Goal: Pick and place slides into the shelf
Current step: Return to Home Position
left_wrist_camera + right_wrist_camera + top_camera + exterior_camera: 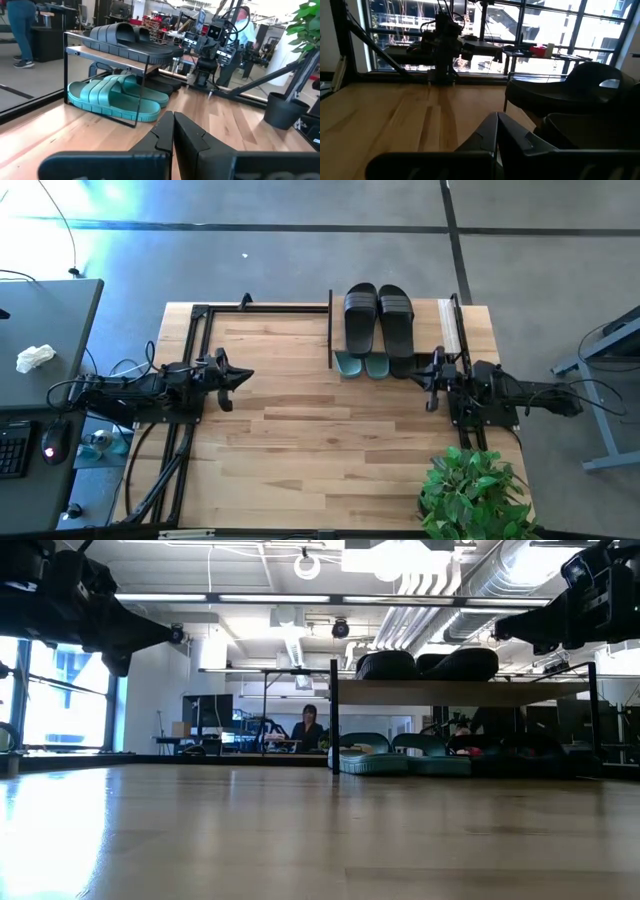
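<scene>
While shelf [448, 328] hides most of green slides [362, 365], left end effector [247, 376], right end effector [432, 376] closed.

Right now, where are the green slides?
In the high view, the green slides lie under the shelf, right of the table's centre, beneath the black pair on top.

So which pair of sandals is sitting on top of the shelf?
A black pair, lying on the shelf's wooden top board. The green pair and the other black pair sit underneath.
</scene>
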Available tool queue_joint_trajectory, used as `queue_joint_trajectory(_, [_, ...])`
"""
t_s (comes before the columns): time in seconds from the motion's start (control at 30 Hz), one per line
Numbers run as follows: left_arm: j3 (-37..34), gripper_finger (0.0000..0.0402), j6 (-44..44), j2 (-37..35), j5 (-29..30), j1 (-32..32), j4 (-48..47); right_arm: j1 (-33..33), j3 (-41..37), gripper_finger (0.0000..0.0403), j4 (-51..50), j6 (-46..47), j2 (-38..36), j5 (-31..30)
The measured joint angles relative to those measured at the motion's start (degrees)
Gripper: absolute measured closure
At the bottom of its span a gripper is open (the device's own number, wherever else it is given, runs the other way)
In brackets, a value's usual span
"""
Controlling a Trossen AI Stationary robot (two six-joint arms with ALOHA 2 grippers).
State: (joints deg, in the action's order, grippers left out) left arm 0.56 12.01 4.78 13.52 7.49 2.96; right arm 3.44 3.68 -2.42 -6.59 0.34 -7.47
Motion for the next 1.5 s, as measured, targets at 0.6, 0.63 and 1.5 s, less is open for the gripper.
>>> queue_joint_trajectory(0.6, [0.0, 0.0401, 0.07, 0.0, 0.02, 0.0, -0.02, 0.0, 0.0, 0.0403, 0.02, 0.52, 0.0, -3.01])
queue_joint_trajectory(0.63, [0.0, 0.0401, 0.08, 0.0, 0.02, 0.0, -0.02, 0.0, 0.0, 0.0403, 0.02, 0.52, 0.0, -3.01])
queue_joint_trajectory(1.5, [0.0, 0.0401, 0.2, 0.0, 0.03, 0.0, -0.02, 0.0, 0.0, 0.0402, 0.02, 0.55, 0.0, -2.94])
